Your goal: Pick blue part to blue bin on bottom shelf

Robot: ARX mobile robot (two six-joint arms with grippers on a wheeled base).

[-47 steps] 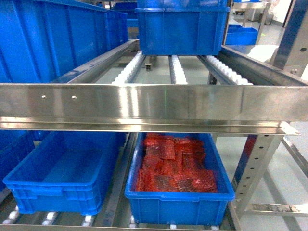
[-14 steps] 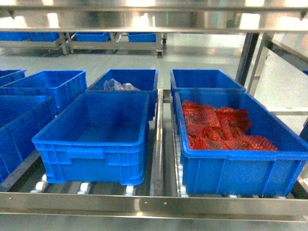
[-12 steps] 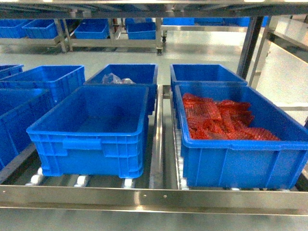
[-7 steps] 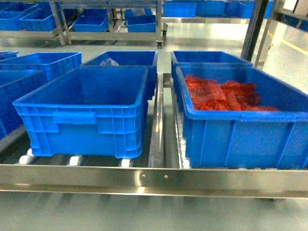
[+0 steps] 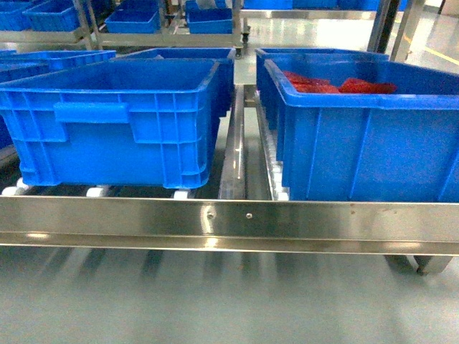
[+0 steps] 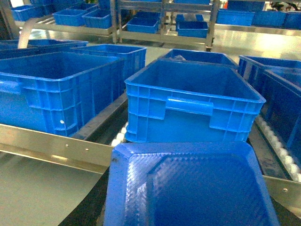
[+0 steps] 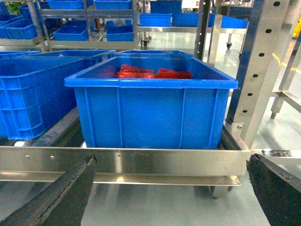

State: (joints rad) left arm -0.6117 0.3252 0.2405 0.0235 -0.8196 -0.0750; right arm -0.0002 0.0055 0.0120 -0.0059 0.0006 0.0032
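The blue part (image 6: 188, 188), dark blue with a fine gridded surface, fills the bottom of the left wrist view, held in my left gripper (image 6: 188, 212). The part hides the jaws apart from dark fingers (image 6: 91, 209) at its lower left and lower right. Just beyond it the empty blue bin (image 6: 193, 101) sits on the bottom shelf (image 5: 229, 218), and it also shows at the left of the head view (image 5: 115, 118). My right gripper (image 7: 174, 188) is open, its black fingers (image 7: 61, 195) wide apart with the shelf's lip and floor between them. It faces the shelf's steel front lip (image 7: 141, 162). Neither gripper shows in the head view.
A like crate with red packets (image 5: 358, 132) stands right of the bin, straight ahead of the right gripper (image 7: 150, 106). More blue crates (image 6: 56, 89) sit left and behind. A steel divider rail (image 5: 233, 154) runs between the crates. A perforated steel post (image 7: 256, 70) rises at the right. Grey floor lies in front.
The head view has sunk from the upper shelf down to the bottom one. I saw into the crates before; now I face their side walls and the front lip.
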